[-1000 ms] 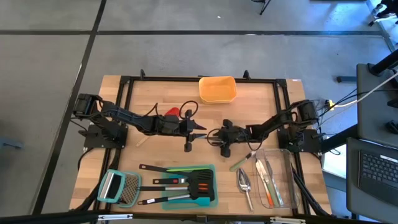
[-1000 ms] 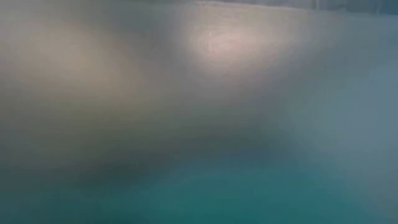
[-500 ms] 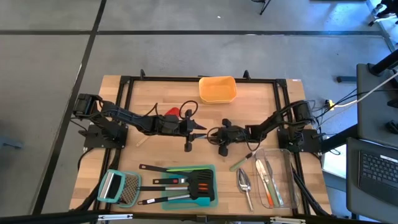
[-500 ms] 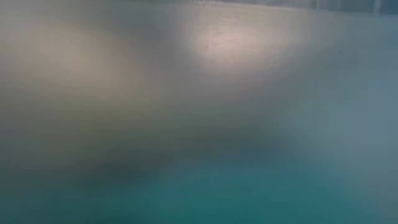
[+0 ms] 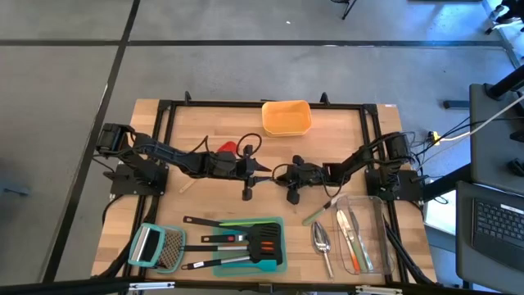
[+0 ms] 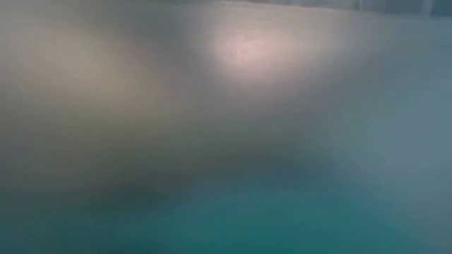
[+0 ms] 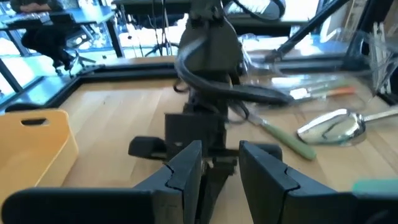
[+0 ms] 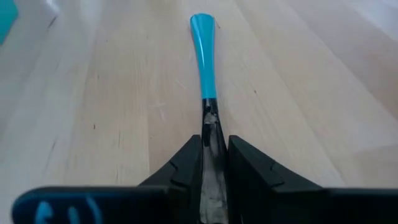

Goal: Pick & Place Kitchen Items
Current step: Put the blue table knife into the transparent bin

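Right gripper [image 8: 214, 165]: pinching the slim blue-handled utensil [image 8: 203, 46] at counter [image 5: 344, 123] centre.
Left gripper [image 7: 221, 168]: slightly spread, empty, facing the right gripper.

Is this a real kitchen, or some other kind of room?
Probably not a kitchen: it looks like a robot lab or workshop. Two dark robot arms are bolted to a light wooden table on a bare grey concrete floor, with an open laptop beside it and office chairs behind glass in the left wrist view.

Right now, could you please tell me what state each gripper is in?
Left gripper: slightly open, empty.
Right gripper: closed on the slim blue-handled utensil.
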Tool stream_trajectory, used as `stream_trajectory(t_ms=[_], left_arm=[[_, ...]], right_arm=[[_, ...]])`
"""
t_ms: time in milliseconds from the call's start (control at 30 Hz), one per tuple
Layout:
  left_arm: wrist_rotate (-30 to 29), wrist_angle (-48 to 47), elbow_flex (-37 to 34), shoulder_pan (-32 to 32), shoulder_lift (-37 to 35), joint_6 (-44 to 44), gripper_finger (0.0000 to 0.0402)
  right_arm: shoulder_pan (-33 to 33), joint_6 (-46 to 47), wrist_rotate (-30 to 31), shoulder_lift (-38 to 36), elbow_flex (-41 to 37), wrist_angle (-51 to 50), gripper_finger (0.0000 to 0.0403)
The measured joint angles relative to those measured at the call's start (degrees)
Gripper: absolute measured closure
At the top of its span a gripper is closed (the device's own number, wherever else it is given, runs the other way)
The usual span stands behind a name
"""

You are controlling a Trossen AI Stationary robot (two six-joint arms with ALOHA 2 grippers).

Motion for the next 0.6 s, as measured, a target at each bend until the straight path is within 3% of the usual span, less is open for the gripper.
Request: stream_trajectory(t_ms=[300, 600], left_arm=[[5.57, -11.66, 0.0, -0.11, -0.22, -0.9, 0.0299], [-0.5, -12.5, 0.04, -0.44, 1.84, 4.01, 0.0299]], right_arm=[[-1.72, 4.95, -6.39, 0.01, 0.0, 0.77, 0.0327], [-3.9, 7.22, -10.98, 0.01, 0.0, 0.9, 0.0328]])
